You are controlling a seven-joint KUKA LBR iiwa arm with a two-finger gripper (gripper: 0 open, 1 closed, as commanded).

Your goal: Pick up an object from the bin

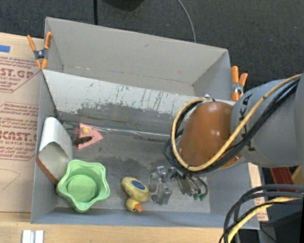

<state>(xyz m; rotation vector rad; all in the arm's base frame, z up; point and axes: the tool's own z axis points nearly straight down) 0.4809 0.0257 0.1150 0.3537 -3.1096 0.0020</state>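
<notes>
**Desk:** Where is the claw in this one?

**Photographer:** Low in the grey metal bin point(136, 63), close to its front wall. The claw point(161, 189) hangs under the arm's orange cover point(207, 132), which is looped with yellow-and-black cables point(178, 142) and hides much of the wrist.

**Desk:** Apart or together?

**Photographer:** I cannot tell. From this angle the metal parts read as one cluster, and nothing can be seen clamped in it.

**Desk:** Which object is it nearest?

**Photographer:** A yellow toy duck point(134, 189) with a blue patch. It lies on the bin floor just beside the claw, on the side away from the arm. I judge it the likely pick, since it lies on bare floor close to the claw.

**Desk:** And the rest?

**Photographer:** Well apart, toward the far end. A green flower-shaped cup point(83, 185) stands mouth up and a white cup point(53, 140) is tipped on its side against the end wall. A small pink piece point(88, 137) lies behind them. The sloping walls probably let them settle there.

**Desk:** Task status?

**Photographer:** By the look of it, nothing is lifted yet.
</notes>
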